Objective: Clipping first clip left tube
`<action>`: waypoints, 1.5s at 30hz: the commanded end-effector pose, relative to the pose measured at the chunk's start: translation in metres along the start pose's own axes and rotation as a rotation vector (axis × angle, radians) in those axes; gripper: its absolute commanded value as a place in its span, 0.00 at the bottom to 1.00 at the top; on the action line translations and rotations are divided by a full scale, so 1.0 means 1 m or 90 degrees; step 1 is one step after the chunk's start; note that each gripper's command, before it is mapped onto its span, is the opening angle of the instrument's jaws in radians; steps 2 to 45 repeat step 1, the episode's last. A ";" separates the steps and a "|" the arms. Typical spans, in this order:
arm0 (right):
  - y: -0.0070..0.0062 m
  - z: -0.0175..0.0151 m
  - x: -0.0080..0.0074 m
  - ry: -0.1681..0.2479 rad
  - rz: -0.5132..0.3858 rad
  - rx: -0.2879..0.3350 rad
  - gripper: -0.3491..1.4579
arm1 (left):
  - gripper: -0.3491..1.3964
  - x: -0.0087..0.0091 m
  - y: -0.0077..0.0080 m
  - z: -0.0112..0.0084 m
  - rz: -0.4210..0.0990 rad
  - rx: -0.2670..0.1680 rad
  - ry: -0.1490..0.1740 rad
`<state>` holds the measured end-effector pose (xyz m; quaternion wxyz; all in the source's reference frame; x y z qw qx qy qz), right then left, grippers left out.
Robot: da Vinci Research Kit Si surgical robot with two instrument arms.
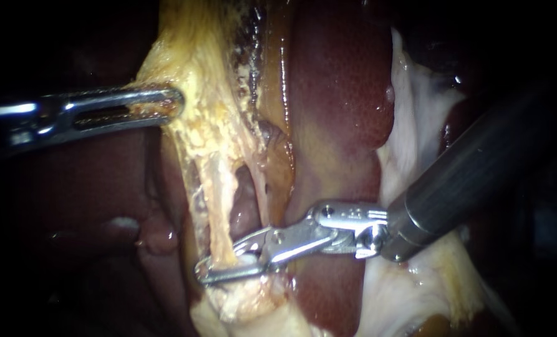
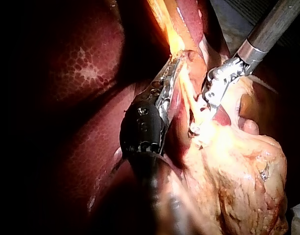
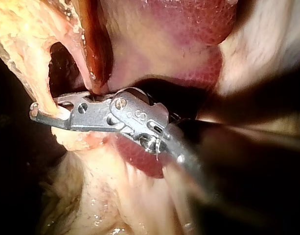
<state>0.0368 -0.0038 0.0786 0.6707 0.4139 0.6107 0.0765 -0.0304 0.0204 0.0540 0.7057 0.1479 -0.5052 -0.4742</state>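
1. Liver (image 1: 340,93): dark red, fills the middle; its pale edge runs just beside your right shaft.
2. Yellow tissue (image 1: 197,62): a ragged sheet hanging beside the liver, with dark open room on its outer edge.
3. Left instrument (image 1: 175,103): end effector clamped on the yellow tissue's outer edge, well apart from the other tip.
4. Right instrument (image 1: 206,273): end effector closed across the left tube's lower end, its tip poking past the far edge.
5. Left tube (image 1: 221,206): a pale, taut strand.
6. Window (image 1: 244,206): 1 narrow gap just beside the tube.
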 end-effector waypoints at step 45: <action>0.0000 0.0000 -0.0001 0.000 0.000 0.000 0.00 | 0.00 0.0000 0.0000 0.0000 0.000 0.000 0.000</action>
